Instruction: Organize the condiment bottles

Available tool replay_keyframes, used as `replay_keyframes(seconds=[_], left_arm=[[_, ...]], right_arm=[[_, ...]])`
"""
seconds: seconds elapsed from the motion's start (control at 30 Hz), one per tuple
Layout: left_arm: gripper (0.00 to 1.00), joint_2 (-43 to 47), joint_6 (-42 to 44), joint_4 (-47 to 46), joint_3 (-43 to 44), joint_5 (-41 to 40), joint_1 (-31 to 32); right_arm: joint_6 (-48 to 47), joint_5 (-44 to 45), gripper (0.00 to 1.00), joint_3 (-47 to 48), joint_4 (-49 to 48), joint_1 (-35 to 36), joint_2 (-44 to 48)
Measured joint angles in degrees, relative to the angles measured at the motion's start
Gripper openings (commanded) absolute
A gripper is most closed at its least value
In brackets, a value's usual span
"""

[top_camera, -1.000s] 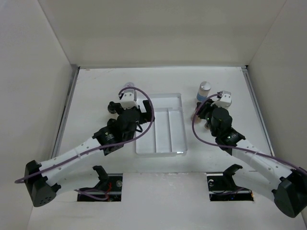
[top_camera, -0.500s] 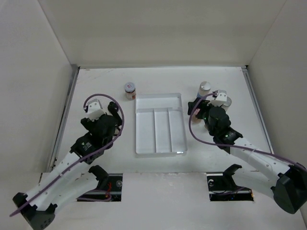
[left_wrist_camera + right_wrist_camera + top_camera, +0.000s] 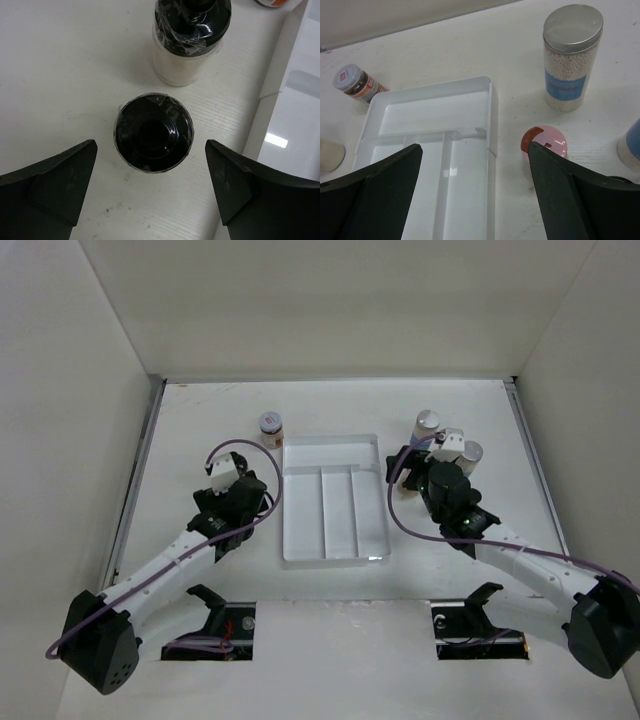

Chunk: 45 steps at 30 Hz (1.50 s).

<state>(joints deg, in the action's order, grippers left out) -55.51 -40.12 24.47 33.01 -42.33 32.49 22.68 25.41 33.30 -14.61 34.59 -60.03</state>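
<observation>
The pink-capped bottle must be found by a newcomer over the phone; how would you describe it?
Find the white divided tray, the largest thing there. Just off its right side, nearer the robot than the tall silver-capped jar, stands the pink-capped bottle. It is short, and alone has a pink cap with a red patch.
</observation>
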Motion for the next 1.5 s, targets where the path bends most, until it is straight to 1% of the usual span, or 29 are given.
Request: replay_keyframes(seconds=[0.13,0.2,0.23,0.3,0.37,0.4,0.5,0.67,0.73,0.8,0.87,0.93,1.1,1.23,1.33,1.43,1.5], left_arm=[[0.85,-1.9,1.0,-4.9,-1.4,-1.4,-1.2],[0.80,-3.0,1.6,-7.8,-2.3,-2.4,-1.4],[0.75,-3.6,1.8,-9.0,-2.6,-2.9,-1.4],[0.59,-4.9,2.4,-11.4,-3.0,-3.8,-1.3],[0.47,-5.4,2.8,-12.6,-3.2,-4.4,-1.0],[0.42,-5.2,3.2,-12.9,-3.2,-5.0,-0.6],[0.37,-1.8,3.5,-11.2,-3.4,-5.6,1.8],[0.36,8.5,3.7,-5.1,-2.1,-10.6,10.0],[0.36,9.0,3.7,-3.9,0.3,-12.3,13.8],[0.36,6.9,3.8,-4.5,3.3,-12.8,16.3],[0.36,2.0,4.2,-6.6,7.2,-12.7,17.5],[0.36,-4.7,5.9,-10.3,11.3,-11.6,16.9],[0.35,-23.9,10.6,-23.6,20.6,-4.0,11.0],[0.35,-36.2,12.1,-28.9,27.3,0.4,6.6],[0.35,-42.3,12.8,-31.3,30.5,2.6,4.4],[0.36,-45.7,13.2,-33.2,31.6,4.2,2.8],[0.42,-47.3,13.4,-34.4,31.6,5.0,2.1]], right_arm=[[0.0,0.0,0.93,0.0,0.0,0.3,0.0],[0.0,-0.1,0.93,0.0,0.0,0.3,0.0],[0.0,-0.1,0.93,0.0,0.0,0.3,0.0],[0.0,-0.1,0.93,0.0,0.0,0.3,0.0],[0.0,-0.1,0.93,0.0,0.0,0.3,0.0],[0.0,-0.1,0.93,0.0,0.0,0.3,0.0],[0.0,-0.2,0.93,0.0,0.0,0.4,0.0],[0.0,-0.2,0.93,0.0,0.0,0.4,0.0],[0.0,-0.2,0.93,0.0,0.0,0.4,-0.1],[0.0,-0.2,0.93,0.0,0.0,0.4,-0.1],[0.0,-0.2,0.93,0.0,0.0,0.4,-0.1],[0.0,-0.2,0.93,0.0,0.0,0.4,-0.1],[0.0,-0.2,0.93,0.0,0.0,0.4,-0.1],[0.0,-0.2,0.93,0.0,0.0,0.4,-0.1],[0.0,-0.2,0.93,0.0,0.0,0.4,-0.3],[0.0,-0.2,0.93,0.0,0.0,0.4,-0.6],[0.0,-0.2,0.94,0.0,0.0,0.4,-0.8]])
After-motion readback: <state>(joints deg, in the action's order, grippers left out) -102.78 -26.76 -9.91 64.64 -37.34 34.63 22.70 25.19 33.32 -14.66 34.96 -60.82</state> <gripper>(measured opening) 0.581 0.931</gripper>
